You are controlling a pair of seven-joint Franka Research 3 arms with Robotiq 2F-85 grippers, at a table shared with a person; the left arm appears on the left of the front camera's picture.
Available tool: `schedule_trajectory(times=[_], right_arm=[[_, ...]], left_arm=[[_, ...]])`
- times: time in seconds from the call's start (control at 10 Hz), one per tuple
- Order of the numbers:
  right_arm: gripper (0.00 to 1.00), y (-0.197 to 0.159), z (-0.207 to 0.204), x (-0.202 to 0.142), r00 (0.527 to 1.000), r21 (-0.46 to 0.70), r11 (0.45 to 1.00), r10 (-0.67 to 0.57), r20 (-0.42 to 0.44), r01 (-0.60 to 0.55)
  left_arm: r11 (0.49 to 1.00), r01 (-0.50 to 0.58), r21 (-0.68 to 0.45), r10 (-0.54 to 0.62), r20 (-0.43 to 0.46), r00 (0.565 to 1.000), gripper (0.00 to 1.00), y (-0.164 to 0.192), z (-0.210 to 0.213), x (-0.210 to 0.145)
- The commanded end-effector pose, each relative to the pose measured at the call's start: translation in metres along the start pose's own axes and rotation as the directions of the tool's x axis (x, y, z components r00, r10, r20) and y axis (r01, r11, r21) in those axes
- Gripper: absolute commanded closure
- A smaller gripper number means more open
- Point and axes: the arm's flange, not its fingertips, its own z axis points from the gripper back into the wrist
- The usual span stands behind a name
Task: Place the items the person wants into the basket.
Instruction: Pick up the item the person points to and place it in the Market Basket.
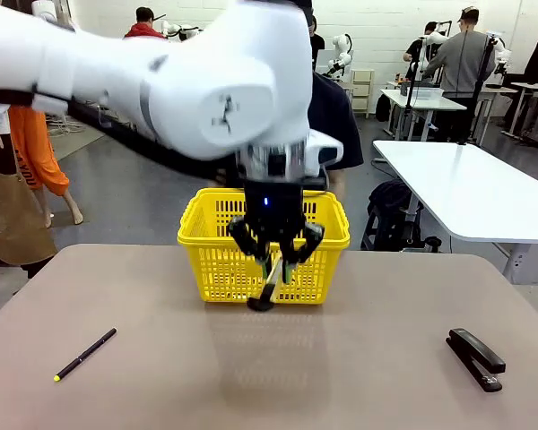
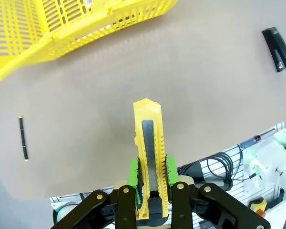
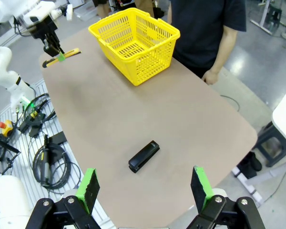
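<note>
Front view: thin black pen (image 1: 85,354) seen at 8 o'clock on table (image 1: 269,358), black stapler (image 1: 475,358) at 4. Yellow basket (image 1: 217,262) partly blocked by left gripper (image 1: 276,269), clamped on utility knife (image 1: 271,288).

Left wrist view: knife pinched between green pads (image 2: 133,171), held above table, basket at 11 o'clock.

Right wrist view: right gripper (image 3: 147,188) fingers spread wide, nothing held, stapler below; person (image 3: 207,24) at 1 o'clock behind basket.

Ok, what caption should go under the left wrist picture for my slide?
Left gripper holds the yellow-and-black utility knife above the table, near the yellow basket.
</note>
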Motion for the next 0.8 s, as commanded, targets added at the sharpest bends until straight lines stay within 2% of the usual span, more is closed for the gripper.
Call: schedule_trajectory(times=[0.0, 0.2, 0.7], right_arm=[[0.00, 0.000, 0.001, 0.000, 1.000, 0.005, 1.000, 0.008, 0.012, -0.008], [0.00, 0.000, 0.001, 0.000, 1.000, 0.005, 1.000, 0.008, 0.012, -0.008], [0.00, 0.000, 0.001, 0.000, 1.000, 0.005, 1.000, 0.008, 0.012, -0.008]], left_arm=[[0.999, 0.028, -0.015, -0.028, -0.004, 1.000, 0.77, -0.004, 0.020, 0.011], [0.999, 0.025, -0.020, -0.025, 0.016, 1.000, 0.77, -0.006, 0.033, 0.009], [1.000, 0.021, -0.018, -0.020, 0.029, 0.999, 0.77, -0.004, 0.036, 0.009]])
